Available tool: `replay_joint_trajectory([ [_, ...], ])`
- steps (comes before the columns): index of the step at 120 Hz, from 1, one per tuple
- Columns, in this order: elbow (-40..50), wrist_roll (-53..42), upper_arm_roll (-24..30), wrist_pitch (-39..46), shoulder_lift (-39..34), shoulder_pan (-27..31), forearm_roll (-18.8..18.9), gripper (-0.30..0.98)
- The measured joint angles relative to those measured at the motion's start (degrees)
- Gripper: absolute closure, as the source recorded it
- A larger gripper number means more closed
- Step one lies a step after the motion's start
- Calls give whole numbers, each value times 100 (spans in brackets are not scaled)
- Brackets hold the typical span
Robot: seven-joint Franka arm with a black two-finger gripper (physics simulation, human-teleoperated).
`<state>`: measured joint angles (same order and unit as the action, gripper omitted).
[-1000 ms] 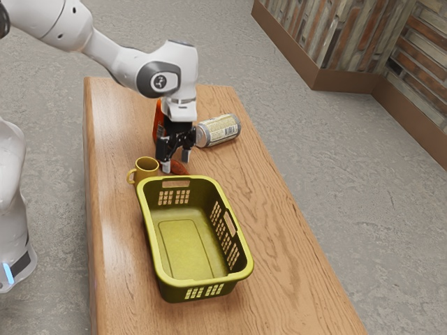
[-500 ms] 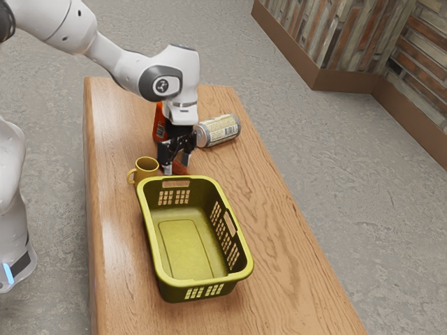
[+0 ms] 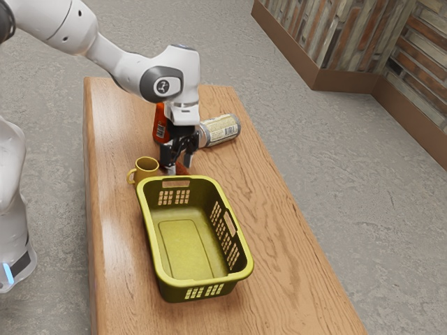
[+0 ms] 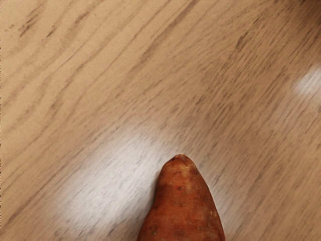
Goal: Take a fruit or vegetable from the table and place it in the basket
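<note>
Over the sweet potato, just behind the basket's near-arm end, my gripper point(image 3: 179, 166) is low and open, its fingers standing apart. Part of the reddish-brown sweet potato point(image 3: 181, 169) shows between and beside the fingertips; the rest is hidden by them and the basket rim. In the wrist view the tapered end of the sweet potato point(image 4: 183, 201) lies under the hand on the wood. The yellow-green basket point(image 3: 187, 241) stands upright on the table, and its inside holds nothing.
A mustard mug point(image 3: 146, 167) stands beside the gripper, close to the basket's corner. Behind the hand are an orange-red bottle point(image 3: 160, 127) and a silver-ended can point(image 3: 222, 130) lying on its side. The wooden table point(image 3: 286, 258) extends past the basket.
My hand has come slightly lower and shifted a little toward the exterior view's right, turning somewhat. The fingers appear a bit closer together in that view. Basket, mug and can have stayed put.
</note>
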<state>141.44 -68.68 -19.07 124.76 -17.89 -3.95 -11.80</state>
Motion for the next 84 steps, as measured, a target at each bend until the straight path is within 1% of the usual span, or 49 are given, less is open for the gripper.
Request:
replay_joint_trajectory([
  [29,0,-1,0,10,-2,10,3,32],
  [84,92,-5,5,8,-164,163,4,38],
])
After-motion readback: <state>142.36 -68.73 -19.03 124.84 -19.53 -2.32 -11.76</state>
